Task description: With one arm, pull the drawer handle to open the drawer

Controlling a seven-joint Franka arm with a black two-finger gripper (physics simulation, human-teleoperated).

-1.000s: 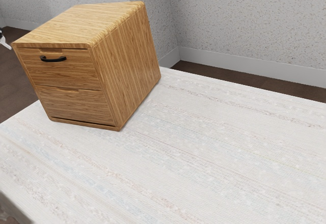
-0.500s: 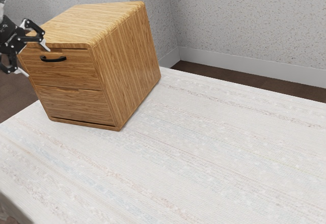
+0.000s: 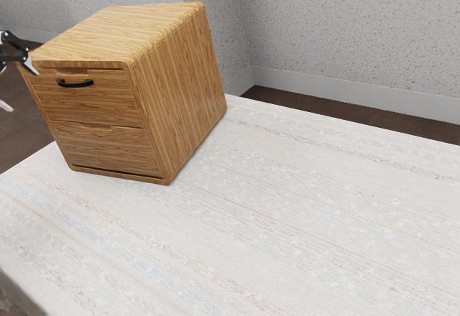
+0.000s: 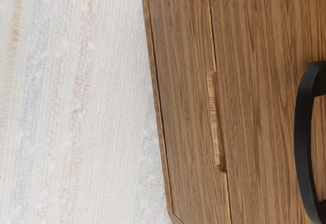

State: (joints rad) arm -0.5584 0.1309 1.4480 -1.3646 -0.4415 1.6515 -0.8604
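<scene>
Since the gripper sits at the exterior view's left edge, beside the cabinet's top corner, I'd call this the approach. Can't tell how open it is. Next move: drop onto the black handle on the shut top drawer. The handle lies horizontal, and the drawer front faces near-left.

A bamboo-grain cabinet with 2 drawers stands at the far left of the pale surface. Its top drawer sits flush and shut, with a curved black handle near the middle of its upper edge.
</scene>
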